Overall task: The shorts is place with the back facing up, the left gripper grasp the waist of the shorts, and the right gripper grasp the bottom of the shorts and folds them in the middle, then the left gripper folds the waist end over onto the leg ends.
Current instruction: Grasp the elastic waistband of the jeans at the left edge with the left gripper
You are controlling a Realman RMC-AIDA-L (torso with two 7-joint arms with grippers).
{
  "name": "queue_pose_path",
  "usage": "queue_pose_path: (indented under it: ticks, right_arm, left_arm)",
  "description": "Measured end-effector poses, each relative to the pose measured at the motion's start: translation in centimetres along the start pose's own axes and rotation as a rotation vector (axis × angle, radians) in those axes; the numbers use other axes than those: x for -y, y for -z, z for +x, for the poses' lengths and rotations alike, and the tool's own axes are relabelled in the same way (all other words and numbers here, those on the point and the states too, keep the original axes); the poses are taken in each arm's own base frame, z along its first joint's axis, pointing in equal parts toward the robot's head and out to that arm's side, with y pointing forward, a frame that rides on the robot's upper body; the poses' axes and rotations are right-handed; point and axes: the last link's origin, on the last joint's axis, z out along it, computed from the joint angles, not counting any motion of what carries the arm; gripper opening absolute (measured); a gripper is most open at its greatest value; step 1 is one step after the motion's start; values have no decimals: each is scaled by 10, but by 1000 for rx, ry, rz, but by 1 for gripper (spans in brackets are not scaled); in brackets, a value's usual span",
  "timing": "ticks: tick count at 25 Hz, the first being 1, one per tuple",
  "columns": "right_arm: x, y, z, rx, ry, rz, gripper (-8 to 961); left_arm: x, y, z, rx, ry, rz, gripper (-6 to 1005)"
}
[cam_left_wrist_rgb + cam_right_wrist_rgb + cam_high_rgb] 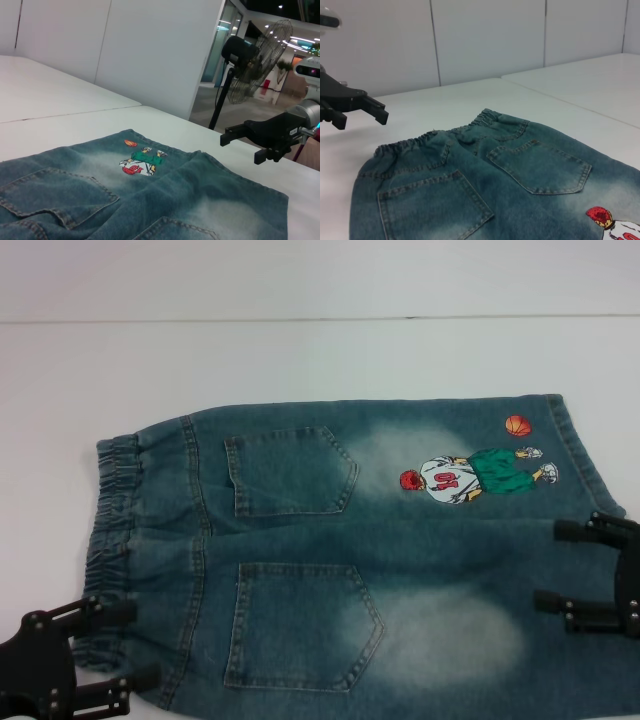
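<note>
Blue denim shorts [330, 560] lie flat on the white table [300, 360], back pockets up, with a cartoon print on one leg. The elastic waist [115, 530] points to the left of the head view and the leg ends [585, 470] to the right. My left gripper [130, 645] hangs open over the near corner of the waist, holding nothing. My right gripper [555, 565] is open at the near leg end, also holding nothing. The left wrist view shows the shorts [150, 200] with the right gripper [240, 149] above their edge. In the right wrist view the left gripper [362, 122] hovers past the waist [410, 145].
The table continues beyond the shorts, with a seam [320, 318] running across it at the back. Off the table, a standing fan [255, 55] shows in the left wrist view.
</note>
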Motion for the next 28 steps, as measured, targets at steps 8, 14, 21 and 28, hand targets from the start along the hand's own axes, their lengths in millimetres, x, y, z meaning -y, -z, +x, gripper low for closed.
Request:
queue_pose_path:
  ticks: [8,14,21,28]
  right_arm:
    - [-1,-4,-1,6,3,-6,927]
    - [-1,-6,-2,12,6,-4,927]
    - [1,-10,-6,23,12,-16,927]
    - [2,-13,-13,40,17,-33,927]
  left_arm:
    - [0,0,0,1,0,1,811]
    - [4,3,1,15,11,27,809]
    - [18,27,8,147,129,149,807]
    - [24,42,13,308,242,214,805]
